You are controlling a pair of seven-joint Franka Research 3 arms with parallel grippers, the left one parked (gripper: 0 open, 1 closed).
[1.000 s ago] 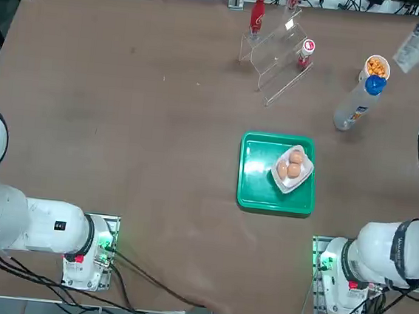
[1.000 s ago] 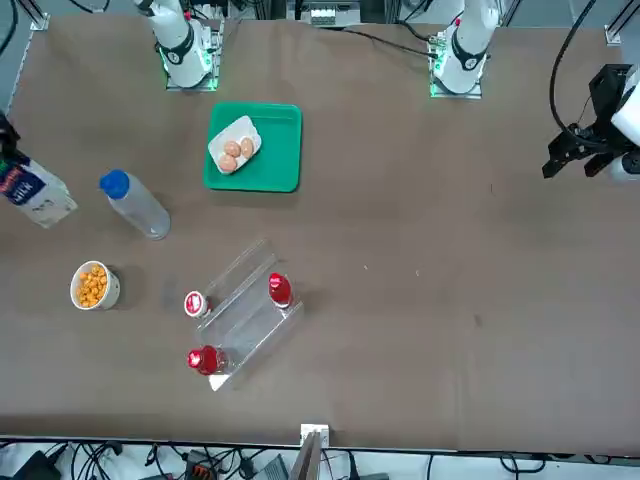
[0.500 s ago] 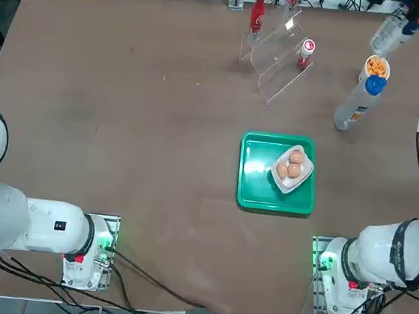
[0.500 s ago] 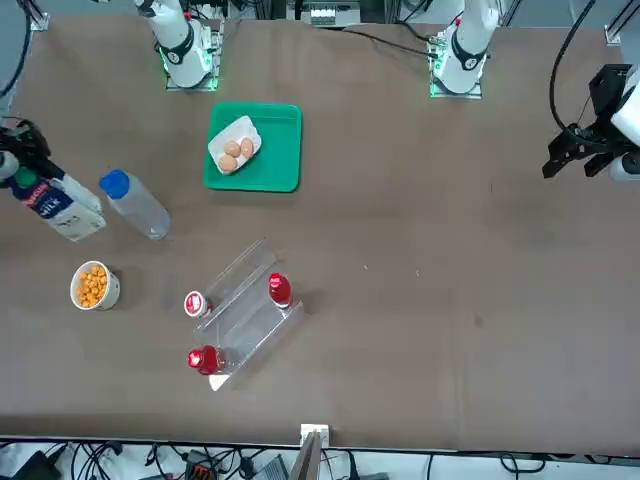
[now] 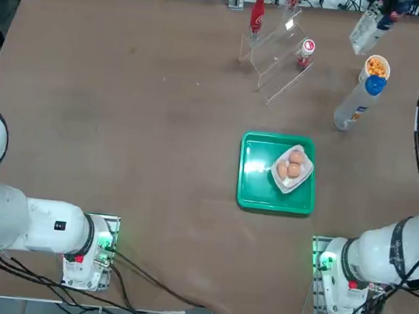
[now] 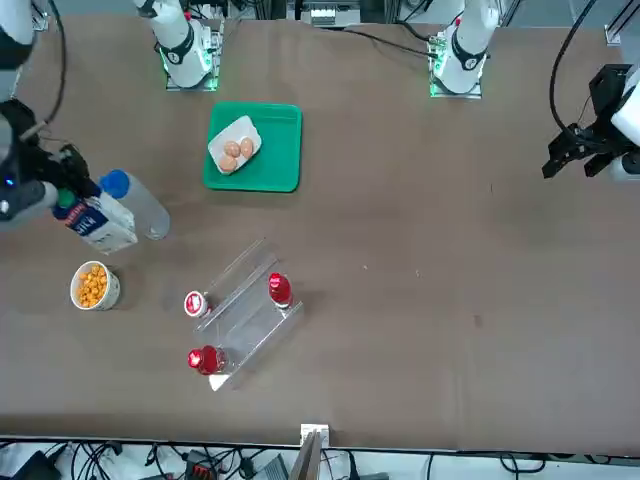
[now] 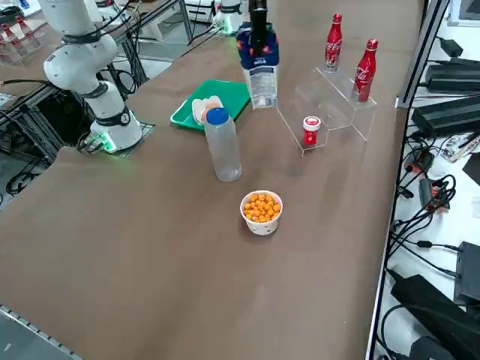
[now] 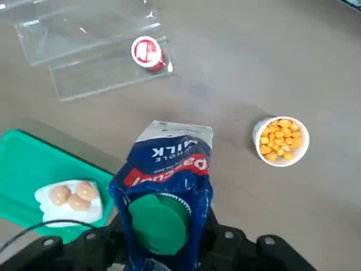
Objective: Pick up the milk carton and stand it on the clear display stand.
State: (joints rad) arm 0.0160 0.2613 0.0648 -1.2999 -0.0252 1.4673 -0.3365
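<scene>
Milk carton [image 8: 166,186] is clamped at its gable top between the fingers of the right gripper [image 8: 169,237] and hangs clear of the table [image 5: 124,119], above the far right part near the far edge. Its long axis runs roughly vertical with a slight tilt: green cap [image 8: 158,223] up toward the wrist, base down toward the table. In the right side view the carton [image 7: 259,64] hangs below the gripper [image 7: 258,26], dark blue upper band over a pale lower half.

Clear display stand [image 5: 278,56] sits near the far edge, just left of the carton's position in the top view. A small red-lidded can [image 5: 306,50] stands on its lower step; two red bottles [image 7: 366,69] stand on the side toward the far edge, and whether they rest on the stand or just beside it cannot be told.

White paper cup [image 5: 376,68] holds orange puffed snacks. A clear bottle with a blue cap [image 5: 357,103] stands just beside it, toward the robot.

Green tray [image 5: 255,184] lies nearer the robot's edge, mid-right; a white dish [image 5: 294,169] in it holds three brown eggs.

Bare table surface spans the whole left half. Between stand and cup there is a narrow open strip.
</scene>
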